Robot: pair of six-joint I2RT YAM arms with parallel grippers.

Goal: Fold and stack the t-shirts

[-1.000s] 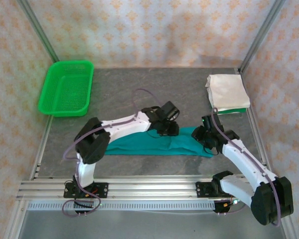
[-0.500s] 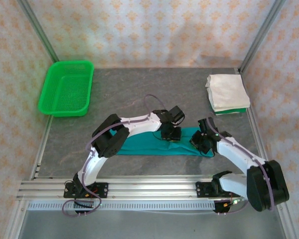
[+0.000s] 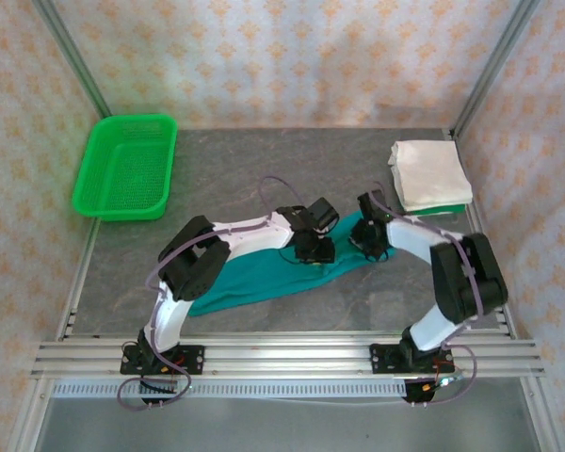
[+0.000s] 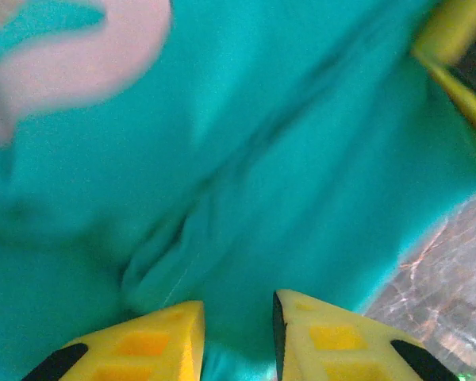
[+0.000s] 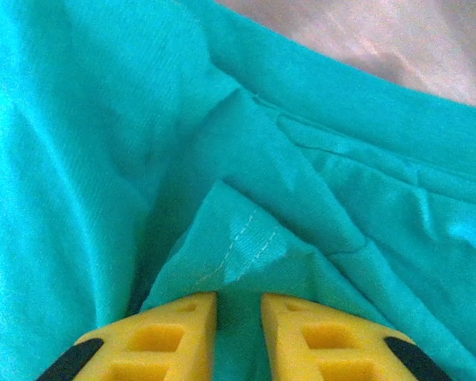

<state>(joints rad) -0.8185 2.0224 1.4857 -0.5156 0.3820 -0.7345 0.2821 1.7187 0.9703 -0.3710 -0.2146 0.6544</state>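
From above, the teal t-shirt (image 3: 250, 281) has swung diagonal, its right end drawn back toward the folded stack (image 3: 430, 174). Left wrist: the left gripper (image 4: 238, 305) is part open over a teal fold. Right wrist: the right gripper (image 5: 238, 300) nips the stitched hem.

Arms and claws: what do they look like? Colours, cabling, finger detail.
Left arm and right arm: white links, black joint housings, a thin greyish cable looping alongside each. Left claw and right claw: yellow wedge-shaped fingers with square recesses and black outer patches.
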